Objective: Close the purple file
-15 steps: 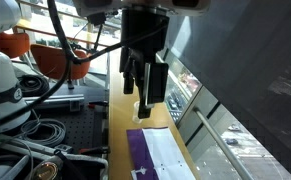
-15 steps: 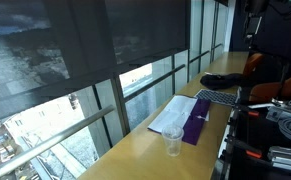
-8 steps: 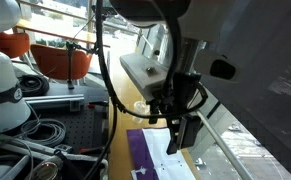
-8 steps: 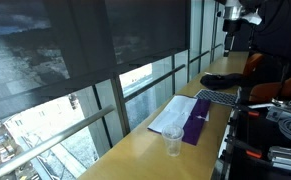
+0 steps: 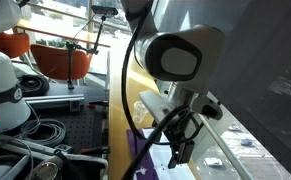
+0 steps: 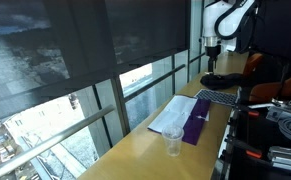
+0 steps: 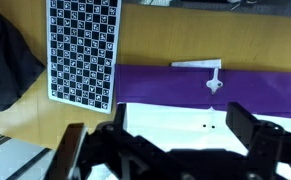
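Purple file (image 7: 165,85) lay open, white pages (image 7: 175,115) showing, checkerboard sheet (image 7: 82,50) at its 9 o'clock. Gripper (image 7: 160,140) hovered above, jaws wide apart.

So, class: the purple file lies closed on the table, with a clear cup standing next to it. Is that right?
No. The file lies open, not closed: the wrist view shows its white pages bare. It is on the table, and the cup stands next to it.
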Tool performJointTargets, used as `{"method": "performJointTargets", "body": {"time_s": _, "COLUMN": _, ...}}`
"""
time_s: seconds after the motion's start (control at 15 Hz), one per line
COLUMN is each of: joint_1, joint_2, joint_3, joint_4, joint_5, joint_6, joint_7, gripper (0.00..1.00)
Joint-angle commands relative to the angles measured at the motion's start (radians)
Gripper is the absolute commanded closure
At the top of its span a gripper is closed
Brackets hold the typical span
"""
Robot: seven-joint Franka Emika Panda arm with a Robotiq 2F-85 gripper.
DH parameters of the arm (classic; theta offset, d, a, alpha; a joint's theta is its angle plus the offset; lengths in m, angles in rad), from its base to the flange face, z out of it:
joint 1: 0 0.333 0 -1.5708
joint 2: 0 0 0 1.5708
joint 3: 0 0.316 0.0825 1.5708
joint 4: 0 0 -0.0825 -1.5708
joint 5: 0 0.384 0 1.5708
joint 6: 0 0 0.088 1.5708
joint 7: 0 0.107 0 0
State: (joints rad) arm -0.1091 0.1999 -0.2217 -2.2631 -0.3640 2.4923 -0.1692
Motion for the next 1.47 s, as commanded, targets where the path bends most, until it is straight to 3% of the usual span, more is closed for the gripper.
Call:
{"method": "performJointTargets", "body": {"time_s": 0.0, "joint_1": -0.052, "joint_2": 0.117, "joint_3": -0.005, "joint_4": 0.126, "joint_5": 0.006, "joint_6": -0.004, "joint_7": -0.022, "gripper": 0.0}}
{"method": "performJointTargets", "body": {"time_s": 0.4, "joint_1": -0.137, "joint_2": 0.278, "joint_3": 0.004, "joint_4": 0.334, "joint_5": 0.052, "joint_6": -0.019, "joint_7": -0.081, "gripper": 0.0}}
{"method": "performJointTargets", "body": {"time_s": 1.0, "joint_1": -0.153, "joint_2": 0.514, "joint_3": 0.047, "joint_4": 0.676, "joint_5": 0.124, "joint_6": -0.086, "joint_7": -0.077, "gripper": 0.0}}
{"method": "performJointTargets", "body": {"time_s": 1.4, "joint_1": -0.236, "joint_2": 0.63, "joint_3": 0.078, "joint_4": 0.803, "joint_5": 0.225, "joint_6": -0.125, "joint_7": -0.13, "gripper": 0.0}}
